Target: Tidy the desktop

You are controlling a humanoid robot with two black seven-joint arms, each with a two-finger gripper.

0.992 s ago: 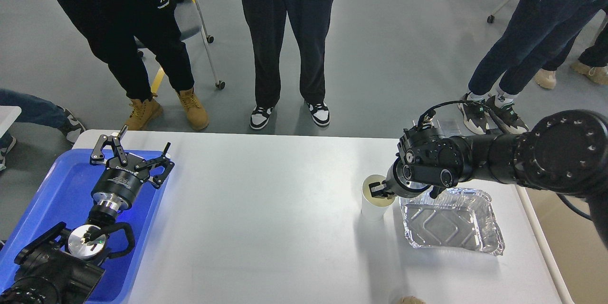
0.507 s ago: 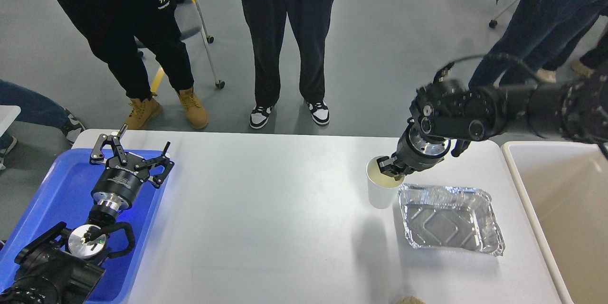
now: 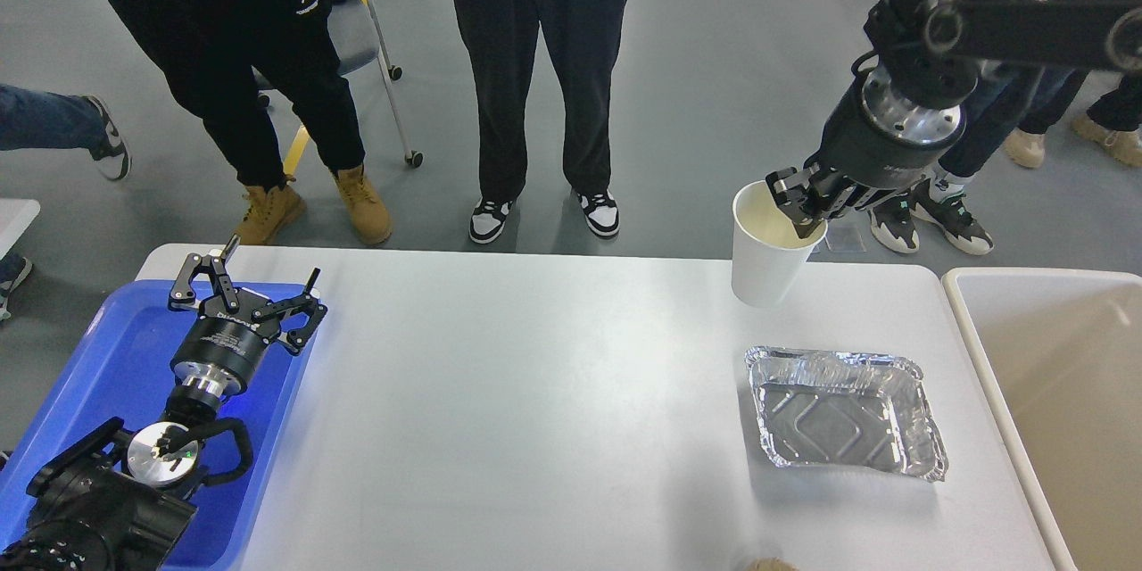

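Observation:
The white desktop point(image 3: 517, 410) fills the middle of the head view. My right gripper point(image 3: 797, 212) is shut on the rim of a white paper cup point(image 3: 764, 259) and holds it high above the desktop's far right part, one finger inside the cup. An empty foil tray point(image 3: 843, 415) lies on the desktop below and nearer. My left gripper point(image 3: 245, 290) is open and empty above the far end of the blue plastic tray point(image 3: 116, 357) at the left.
A beige bin with a white rim point(image 3: 1062, 401) stands off the desktop's right edge. Several people stand beyond the far edge. A small tan thing point(image 3: 769, 564) shows at the near edge.
My right gripper has lifted the paper cup off the desktop, straight up, away from the foil tray. The left arm has not moved.

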